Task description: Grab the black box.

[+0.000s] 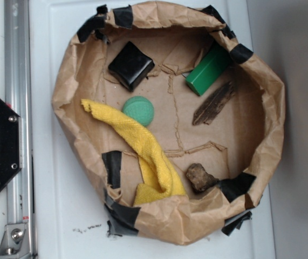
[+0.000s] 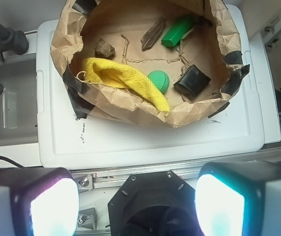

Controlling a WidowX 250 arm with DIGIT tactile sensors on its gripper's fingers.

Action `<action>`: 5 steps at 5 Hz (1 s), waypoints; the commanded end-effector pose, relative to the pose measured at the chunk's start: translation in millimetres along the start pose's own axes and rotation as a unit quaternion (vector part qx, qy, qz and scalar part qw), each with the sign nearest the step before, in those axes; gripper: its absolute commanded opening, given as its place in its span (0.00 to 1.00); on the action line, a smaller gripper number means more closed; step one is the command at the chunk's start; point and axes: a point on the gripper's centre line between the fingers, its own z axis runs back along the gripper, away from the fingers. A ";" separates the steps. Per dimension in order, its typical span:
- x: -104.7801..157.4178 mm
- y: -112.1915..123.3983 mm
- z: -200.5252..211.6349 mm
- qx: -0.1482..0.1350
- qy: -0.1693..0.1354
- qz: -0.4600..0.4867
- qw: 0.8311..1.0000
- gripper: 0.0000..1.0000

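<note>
i see the crumpled brown paper nest (image 1: pixel 272 108). inside it, from its left: a yellow cloth (image 1: pixel 143 145), the glossy black box (image 1: pixel 130 65) at upper left, a green ball (image 1: pixel 138 110) just below the box, then a green rectangular block (image 1: pixel 207 70). my gripper (image 2: pixel 135 196) fingers (image 2: pixel 54 206) are apart, well clear of the nest.

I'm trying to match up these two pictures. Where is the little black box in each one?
Exterior: black box sits upper left inside the paper nest.
Wrist: black box sits at the right, near the paper wall.
Shared landmark: the green ball lies right beside it.
</note>
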 end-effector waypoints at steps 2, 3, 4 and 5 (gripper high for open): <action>47.0 25.8 -35.6 -0.012 0.002 0.102 0.995 1.00; 87.6 42.4 -72.4 -0.014 0.013 0.188 0.982 1.00; 108.9 52.5 -111.0 0.042 0.017 0.299 0.953 1.00; 105.3 66.1 -143.1 0.071 0.040 0.356 0.931 1.00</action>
